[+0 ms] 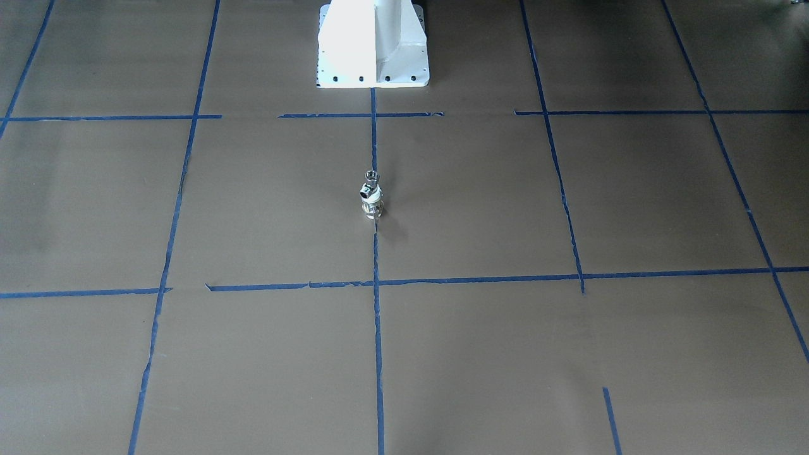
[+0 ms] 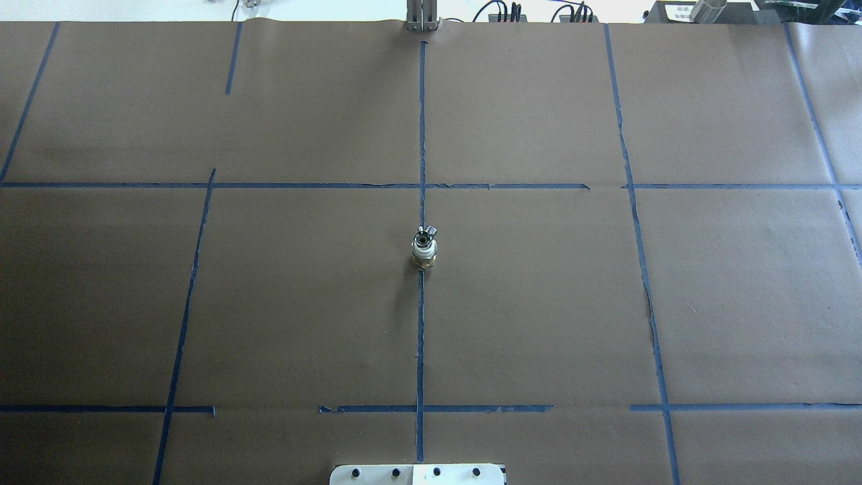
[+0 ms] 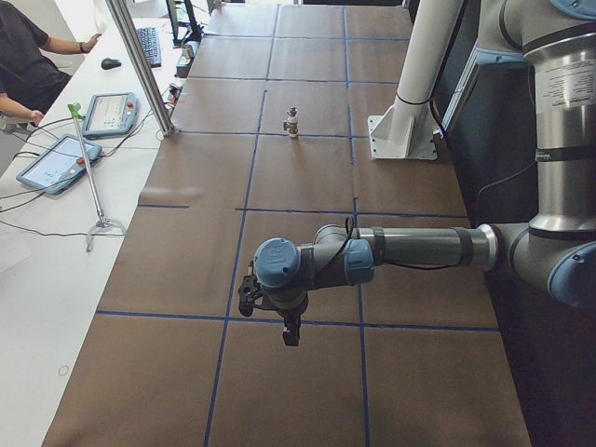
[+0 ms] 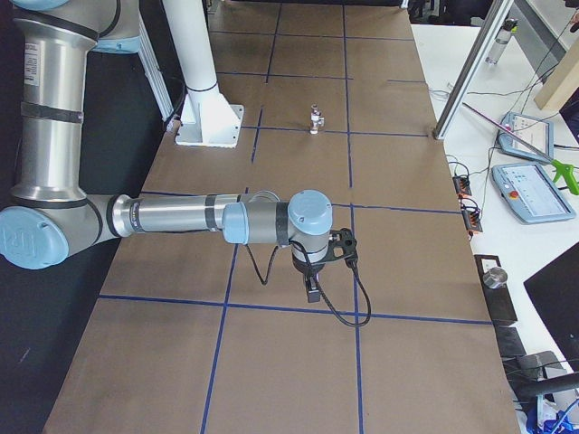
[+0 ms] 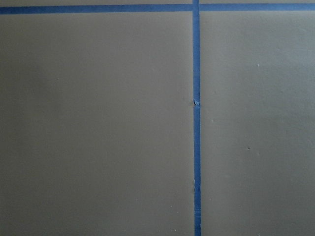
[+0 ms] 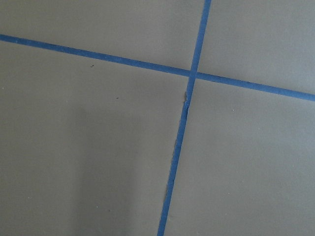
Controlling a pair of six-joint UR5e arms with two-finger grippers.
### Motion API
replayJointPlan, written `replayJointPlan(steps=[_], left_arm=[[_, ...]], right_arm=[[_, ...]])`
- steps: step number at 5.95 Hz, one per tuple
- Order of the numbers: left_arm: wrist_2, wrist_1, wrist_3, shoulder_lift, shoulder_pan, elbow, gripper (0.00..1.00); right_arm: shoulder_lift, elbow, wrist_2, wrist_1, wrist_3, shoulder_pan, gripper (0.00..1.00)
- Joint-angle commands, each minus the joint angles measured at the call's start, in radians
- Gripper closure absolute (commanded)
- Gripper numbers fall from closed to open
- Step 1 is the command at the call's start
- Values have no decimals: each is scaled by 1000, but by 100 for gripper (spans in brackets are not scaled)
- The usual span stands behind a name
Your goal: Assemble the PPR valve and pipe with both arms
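One silver-and-white metal valve piece (image 1: 371,196), upright on the centre blue tape line of the brown paper-covered counter (image 2: 303,303). Left arm's black gripper (image 3: 291,333), right arm's black gripper (image 4: 312,291): well apart from it, opening cannot be told. Advised: approach from both sides, steadying its base. Only side views show arms; wrist views, counter and tape.

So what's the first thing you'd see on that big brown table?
A tiny shiny valve piece stands upright on the blue tape line in the middle of the brown table. In the side views, the left arm and the right arm reach out over the table's two ends, far from it.
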Motion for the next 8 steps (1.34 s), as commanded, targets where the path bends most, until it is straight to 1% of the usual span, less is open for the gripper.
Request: replayJointPlan(steps=[1, 3, 6, 8], left_arm=[[82, -6, 9, 4, 2, 3, 0], [81, -35, 9, 9, 2, -14, 0], [87, -56, 6, 9, 3, -8, 0], [88, -46, 6, 4, 6, -21, 0]], right_arm=[[0, 0, 0, -2, 0, -15, 0], [-2, -2, 4, -2, 2, -23, 0], [-2, -5, 3, 1, 2, -23, 0], [-2, 3, 4, 4, 2, -23, 0]])
